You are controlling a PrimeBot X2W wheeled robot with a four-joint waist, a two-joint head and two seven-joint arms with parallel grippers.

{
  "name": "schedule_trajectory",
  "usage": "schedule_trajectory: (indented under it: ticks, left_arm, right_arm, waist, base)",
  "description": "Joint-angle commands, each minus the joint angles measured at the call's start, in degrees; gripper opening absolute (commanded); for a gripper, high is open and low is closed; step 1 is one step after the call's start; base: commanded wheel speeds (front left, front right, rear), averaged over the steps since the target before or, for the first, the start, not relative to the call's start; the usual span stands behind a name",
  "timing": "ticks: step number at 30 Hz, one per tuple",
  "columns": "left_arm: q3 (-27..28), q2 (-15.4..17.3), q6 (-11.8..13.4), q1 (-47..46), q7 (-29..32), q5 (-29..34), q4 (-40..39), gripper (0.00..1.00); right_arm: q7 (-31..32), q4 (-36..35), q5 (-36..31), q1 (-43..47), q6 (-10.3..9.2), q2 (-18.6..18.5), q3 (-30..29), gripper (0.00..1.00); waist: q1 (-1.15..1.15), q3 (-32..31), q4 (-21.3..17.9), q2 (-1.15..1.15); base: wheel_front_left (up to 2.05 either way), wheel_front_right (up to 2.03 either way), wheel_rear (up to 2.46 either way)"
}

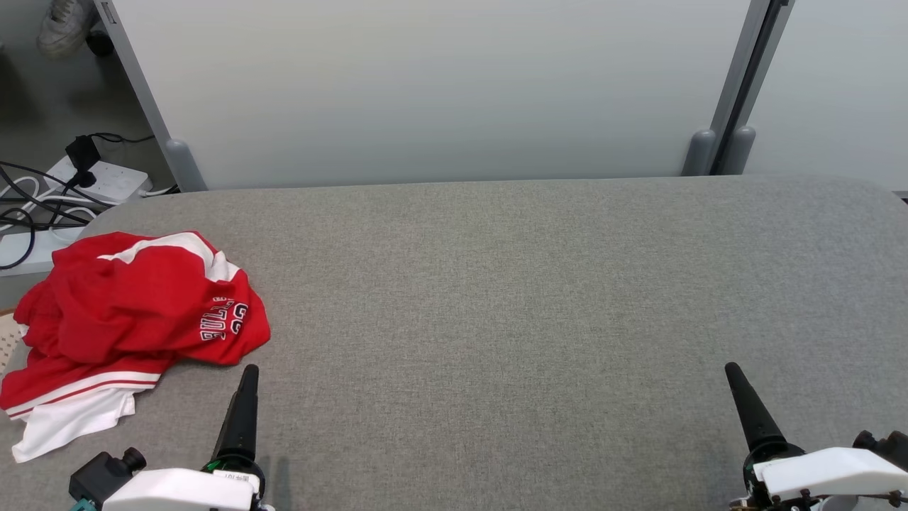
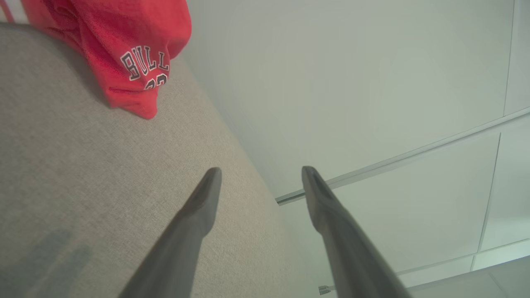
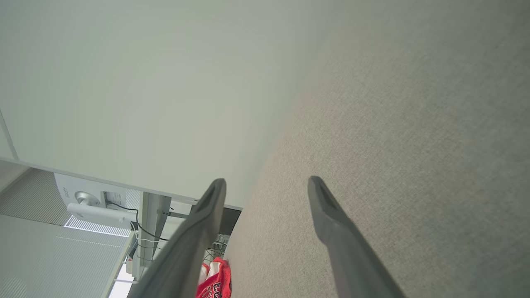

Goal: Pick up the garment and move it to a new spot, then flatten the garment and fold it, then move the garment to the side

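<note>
The garment (image 1: 135, 312) is a red jersey with white trim and lettering, lying crumpled at the left end of the grey table (image 1: 496, 298), partly over the table's edge. Its lettered corner appears in the left wrist view as the garment (image 2: 132, 54) and far off in the right wrist view as the garment (image 3: 215, 281). My left gripper (image 1: 248, 372) sits just in front of the garment's near right corner, apart from it; the left gripper (image 2: 261, 174) is open and holds nothing. My right gripper (image 1: 731, 370) rests at the lower right, and the right gripper (image 3: 267, 184) is open over bare cloth.
A pale partition wall (image 1: 425, 85) stands along the table's far edge. A power strip with black cables (image 1: 85, 177) lies on the floor at far left, and a shoe (image 1: 64, 25) is at the top left corner.
</note>
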Motion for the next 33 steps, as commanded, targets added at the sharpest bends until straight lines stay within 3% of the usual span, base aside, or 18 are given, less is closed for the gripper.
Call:
schedule_trajectory:
  ticks: [1,13,33]
  left_arm:
    - [0.16,0.34,0.33,-2.47,-0.97,2.94,-2.04,1.0]
    - [-0.95,0.39,2.15,-2.43,-3.0,15.2,-3.27,1.0]
    - [-2.83,0.5,3.88,-2.5,-6.19,27.14,-4.5,1.0]
  right_arm:
    - [-0.99,-2.18,-2.78,-3.05,0.17,-1.12,1.2,1.0]
    - [-3.01,-3.52,-13.34,-3.68,0.2,-1.84,4.35,1.0]
    - [-6.2,-5.57,-24.62,-4.08,0.24,-2.27,7.74,1.0]
  waist:
    - [-0.01,-0.11,-0.04,0.0]
    - [-0.01,-0.82,-0.08,0.0]
    - [-0.01,-1.74,-0.31,0.0]
  base:
    - [0.0,0.0,0.0]
    - [0.0,0.0,0.0]
    - [0.0,0.0,0.0]
